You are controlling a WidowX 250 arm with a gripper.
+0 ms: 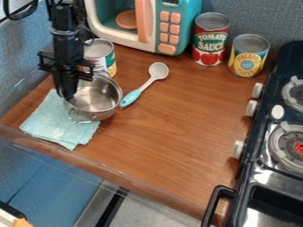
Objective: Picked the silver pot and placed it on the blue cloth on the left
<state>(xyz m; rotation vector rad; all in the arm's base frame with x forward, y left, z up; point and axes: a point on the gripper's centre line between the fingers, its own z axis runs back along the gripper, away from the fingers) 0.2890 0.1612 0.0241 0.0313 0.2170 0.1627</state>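
The pincer points down at the left side of the silver pot; whether it is open or closed on the pot, I cannot tell. Right behind the pincer, close to the pot and partly hidden, is a can with a white, green and yellow label. Farther right and back from the pincer, a red-labelled can carries bold pale lettering above pictured tomatoes; next to it, a yellow-labelled can has lettering on a blue patch. The toy microwave behind the pincer has a small dark display. Just right of the pot lies a spoon, its blue handle end nearest. Below the pincer, the blue cloth runs partly under the pot in this view. The stove stands well off to the pincer's right.
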